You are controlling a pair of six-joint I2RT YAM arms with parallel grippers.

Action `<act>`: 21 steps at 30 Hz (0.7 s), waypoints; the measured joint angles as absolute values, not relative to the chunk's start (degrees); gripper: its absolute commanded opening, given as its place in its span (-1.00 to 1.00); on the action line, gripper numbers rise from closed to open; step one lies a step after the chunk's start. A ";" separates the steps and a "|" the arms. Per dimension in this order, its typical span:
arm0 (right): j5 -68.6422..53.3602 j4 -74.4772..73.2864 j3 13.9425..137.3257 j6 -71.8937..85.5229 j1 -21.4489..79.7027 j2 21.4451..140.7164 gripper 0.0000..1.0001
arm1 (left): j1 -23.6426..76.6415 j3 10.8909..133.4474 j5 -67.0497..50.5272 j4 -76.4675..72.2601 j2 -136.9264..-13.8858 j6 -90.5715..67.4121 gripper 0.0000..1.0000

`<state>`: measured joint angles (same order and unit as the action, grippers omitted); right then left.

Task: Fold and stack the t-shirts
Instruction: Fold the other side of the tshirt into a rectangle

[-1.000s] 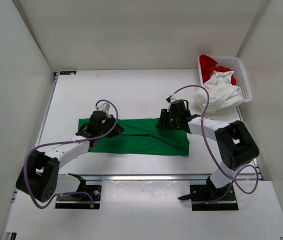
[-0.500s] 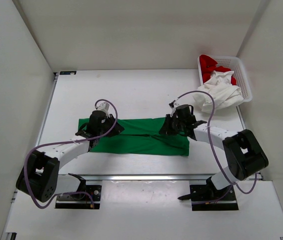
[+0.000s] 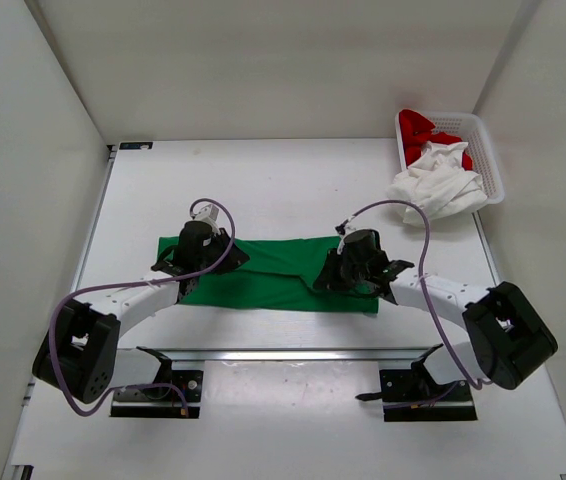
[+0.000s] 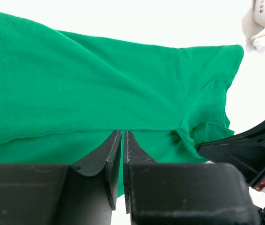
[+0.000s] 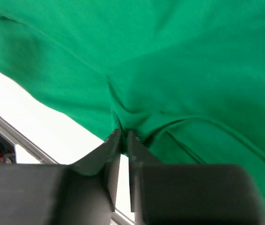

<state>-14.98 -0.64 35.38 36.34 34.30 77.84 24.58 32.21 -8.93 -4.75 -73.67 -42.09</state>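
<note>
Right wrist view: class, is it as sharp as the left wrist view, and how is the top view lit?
Right wrist view: green t-shirt smeared soft, right pincer body blurred. Left wrist view: cloth crisper, table blown out white. Top view: even light, faint shadows, no glare.

L gripper [image 4: 122,133] pinching green shirt [image 4: 99,79] fold; jaws nearly touching.

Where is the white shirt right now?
From above, the white t-shirt sits at the far right of the table, draped over the near-left rim of the mesh basket beside the red t-shirt, apart from the green t-shirt spread in the middle.
</note>
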 measured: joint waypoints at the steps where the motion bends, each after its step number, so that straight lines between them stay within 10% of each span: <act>1: -14.55 -0.78 34.81 37.15 34.48 77.80 -0.68 | 24.53 32.21 -9.02 -4.78 -73.67 -42.09 -0.62; 3: -14.02 -1.17 34.35 38.48 35.40 77.78 -0.33 | 24.47 32.25 -9.06 -4.71 -73.65 -42.06 -0.62; 6: -14.74 -1.45 34.28 39.05 36.40 76.86 -0.30 | 24.45 32.64 -9.08 -4.51 -73.65 -42.04 -0.61; 12: -14.24 -3.33 35.03 36.75 28.40 71.37 -0.93 | 25.19 36.36 -9.04 -4.82 -77.01 -41.93 -0.61; 21: -11.94 -0.78 38.70 34.74 8.47 81.67 -0.41 | 19.46 37.58 -14.31 -8.97 -88.38 -45.78 -0.63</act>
<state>-11.94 -0.78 38.70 34.74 8.47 81.67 19.46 37.58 -14.31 -8.97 -88.38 -45.78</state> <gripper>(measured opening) 0.276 0.189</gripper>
